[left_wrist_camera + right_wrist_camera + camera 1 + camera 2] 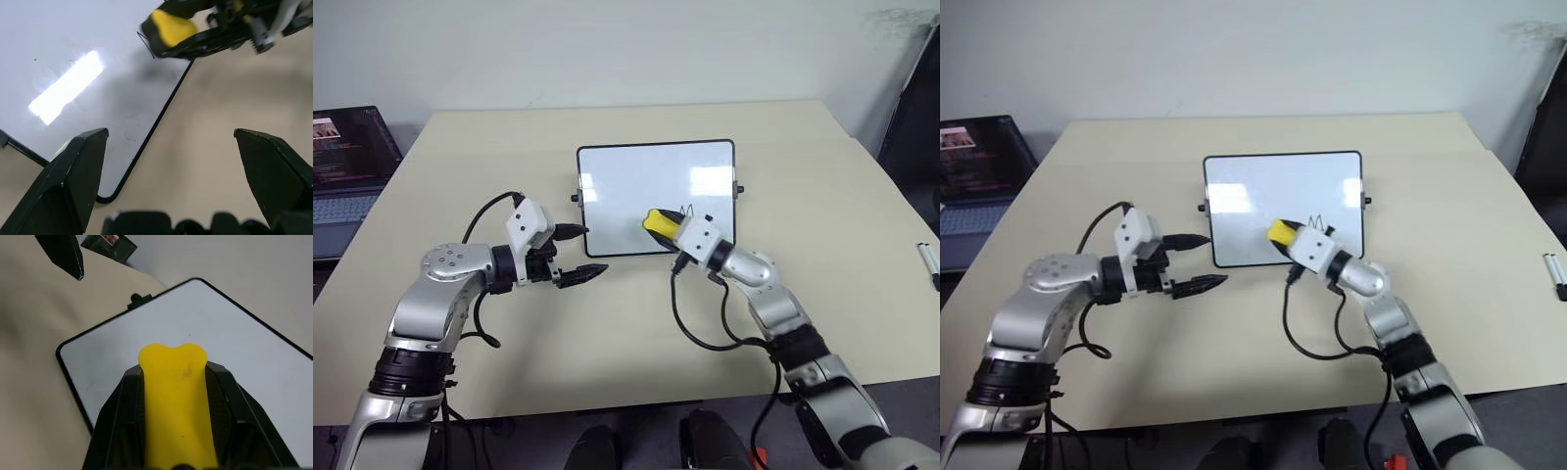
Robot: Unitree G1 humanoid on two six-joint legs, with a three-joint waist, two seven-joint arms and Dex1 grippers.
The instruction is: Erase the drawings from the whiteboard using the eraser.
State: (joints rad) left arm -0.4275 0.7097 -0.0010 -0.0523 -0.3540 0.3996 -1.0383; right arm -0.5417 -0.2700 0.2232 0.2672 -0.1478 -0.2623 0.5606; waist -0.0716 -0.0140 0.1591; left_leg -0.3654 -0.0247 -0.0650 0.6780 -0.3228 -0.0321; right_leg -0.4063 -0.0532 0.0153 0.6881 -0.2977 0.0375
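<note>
Small glossy white whiteboard with thin black frame (646, 186) at frame centre on the beige table (822, 245), right gripper (658, 224) clamped on the bright yellow block eraser (656, 221) over its lower right area beside thin black marker drawings (1316, 219), left gripper (589, 255) spread open at the board's lower left corner.

Head eyes overlook the whiteboard (656, 196); wrist views share it close.

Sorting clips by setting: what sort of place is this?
Probably an office or lab: a plain beige table against a bare wall, an open laptop at one side, a small whiteboard, and a marker pen.
</note>
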